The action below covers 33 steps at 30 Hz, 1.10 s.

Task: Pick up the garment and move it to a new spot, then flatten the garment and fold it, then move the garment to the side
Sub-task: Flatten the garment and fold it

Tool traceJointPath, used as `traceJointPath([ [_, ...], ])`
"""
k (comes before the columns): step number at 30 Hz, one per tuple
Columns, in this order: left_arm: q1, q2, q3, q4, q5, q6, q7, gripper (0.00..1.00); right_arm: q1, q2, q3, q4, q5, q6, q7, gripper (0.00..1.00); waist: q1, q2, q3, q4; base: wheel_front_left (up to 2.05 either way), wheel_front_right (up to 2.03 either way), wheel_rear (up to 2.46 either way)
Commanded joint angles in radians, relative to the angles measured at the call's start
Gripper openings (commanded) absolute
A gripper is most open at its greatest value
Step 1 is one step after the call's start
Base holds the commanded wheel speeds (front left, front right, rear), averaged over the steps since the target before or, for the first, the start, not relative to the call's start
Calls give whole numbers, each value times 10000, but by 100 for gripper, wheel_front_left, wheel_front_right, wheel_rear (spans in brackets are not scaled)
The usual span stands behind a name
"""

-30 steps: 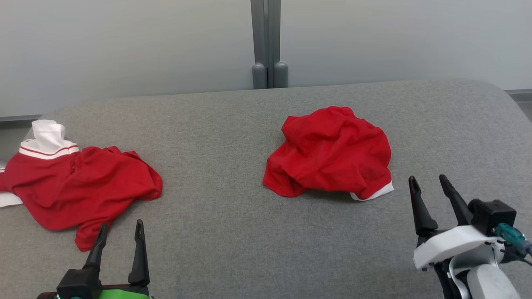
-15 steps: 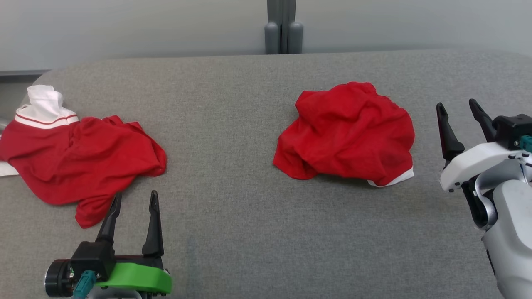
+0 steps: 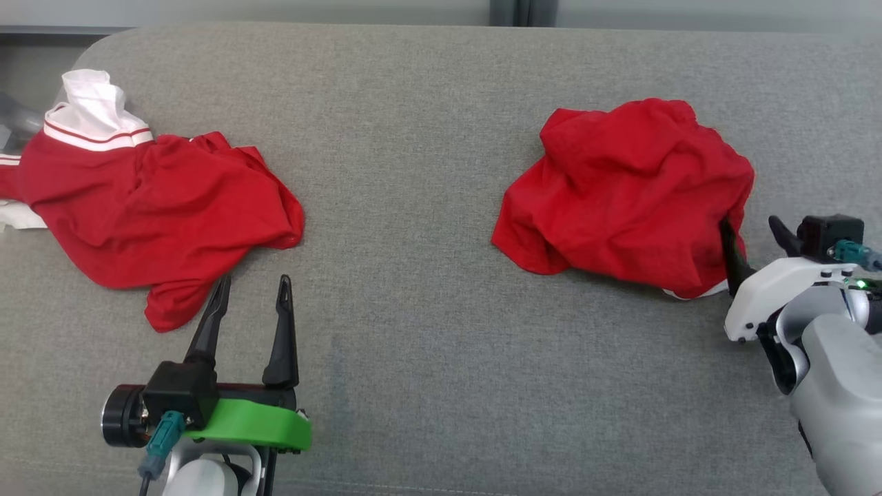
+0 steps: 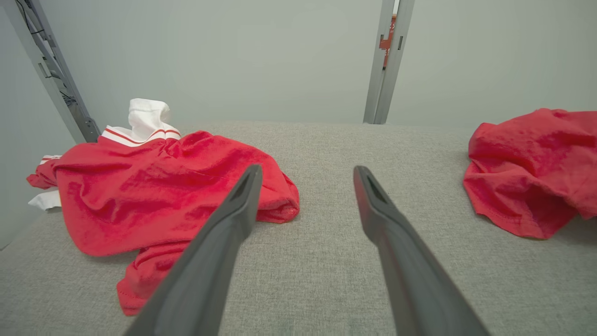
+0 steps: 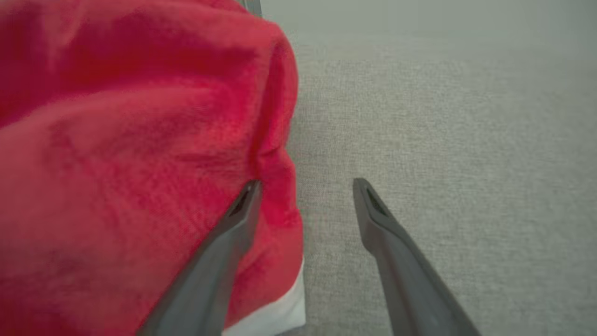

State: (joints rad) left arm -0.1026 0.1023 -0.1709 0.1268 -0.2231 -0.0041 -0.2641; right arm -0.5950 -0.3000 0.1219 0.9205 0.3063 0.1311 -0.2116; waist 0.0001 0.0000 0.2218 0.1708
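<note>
Subject: crumpled red garment (image 3: 627, 193), lying in a heap on the right half of the grey padded surface (image 3: 413, 344), toward the far side. A second red garment (image 3: 151, 207) with a white collar (image 3: 96, 110) lies at far left, well apart from the first. Judged the task item is the right-hand heap, since the right arm is working at it.

Handling, est.: thin knit cloth, light, fully limp, no stiffness. It will sag and drape when lifted and won't hold shape. Not fragile. Slip risk is low on cloth pads but real if just one thin layer is pinched. The heap is several layers deep, so a deep bite may gather more than intended.

Grip pt., rec.: near-right edge of the heap, by the white trim (image 5: 275, 317), where a hem gives a firmer, thicker fold. An edge grab also helps the later spread-out.

Right gripper (image 3: 747, 224): jaws wide apart, nothing held. In the right wrist view the garment-side finger (image 5: 224, 242) lies against the cloth's right edge. The other finger stands over bare surface. Whether the tip is under the cloth or just on it, cannot tell.

Left gripper (image 3: 253, 279): jaws wide, empty, near-left, tips just beside the near hem of the second garment. No contact seen.
</note>
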Motion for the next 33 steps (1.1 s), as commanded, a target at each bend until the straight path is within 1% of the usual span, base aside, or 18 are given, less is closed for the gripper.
traceJointPath([
  [1, -125, -47, 5, 29, 100, -41, -4, 100, -36, 54, 111, 246, 122, -6, -111, 100, -1, 0, 112, 153, 0, 0, 0],
  [5, -90, -88, 65, 98, 84, -84, -4, 100, 97, 280, 467, 830, 466, -6, -276, 100, -1, 0, 69, 182, 0, 0, 0],
  [6, -69, -99, 92, 121, 90, -93, -4, 100, 107, 318, 555, 977, 582, -6, -289, 76, -1, 0, 54, 173, 0, 0, 0],
  [7, -56, -102, 110, 138, 100, -102, -4, 100, 102, 345, 634, 1091, 671, -6, -298, 45, -1, 0, 46, 163, 0, 0, 0],
  [8, -55, -112, 123, 152, 118, -111, -4, 100, 79, 397, 733, 1212, 802, -6, -282, 17, -1, 0, 43, 149, 0, 0, 0],
  [9, -66, -126, 127, 157, 131, -111, -4, 100, 61, 434, 815, 1306, 912, -8, -267, 0, -1, 0, 40, 136, 0, 0, 0],
  [10, -88, -138, 136, 166, 137, -118, -4, 100, 22, 441, 915, 1392, 999, -10, -264, 0, -1, 0, 35, 118, 0, 0, 0],
  [12, -150, -164, 162, 210, 140, -140, -4, 100, -174, 234, 1055, 1491, 1251, -14, -335, 0, -1, 0, -11, 67, 0, 0, 0],
  [16, -82, -202, 208, 274, 164, -169, -4, 100, -477, -16, 1214, 1235, 1455, -13, -492, 0, -1, 0, -234, -3, 0, 0, 0],
  [20, 149, -220, 318, 312, 138, -206, -4, 100, -650, -257, 1242, 649, 1495, -11, -546, 0, -1, 0, -596, -66, 0, 0, 0],
  [21, 228, -236, 352, 287, 143, -221, -4, 100, -684, -310, 1208, 106, 1331, -11, -541, 0, -1, 0, -757, -78, 0, 0, 0],
  [27, 433, -272, 392, 213, 174, -256, -4, 100, -516, 65, 1549, -1527, 795, -11, -546, 0, -1, 0, -1143, 30, 0, 0, 0],
  [29, 522, -276, 397, 201, 183, -288, -4, 100, -440, 289, 1866, -1978, 662, -11, -545, 0, -1, 0, -1218, 109, 0, 0, 0],
  [33, 579, -266, 471, 193, 161, -313, -4, 100, -343, 789, 2824, -2603, 451, -11, -542, 0, -1, 0, -1261, 279, 0, 0, 0],
])
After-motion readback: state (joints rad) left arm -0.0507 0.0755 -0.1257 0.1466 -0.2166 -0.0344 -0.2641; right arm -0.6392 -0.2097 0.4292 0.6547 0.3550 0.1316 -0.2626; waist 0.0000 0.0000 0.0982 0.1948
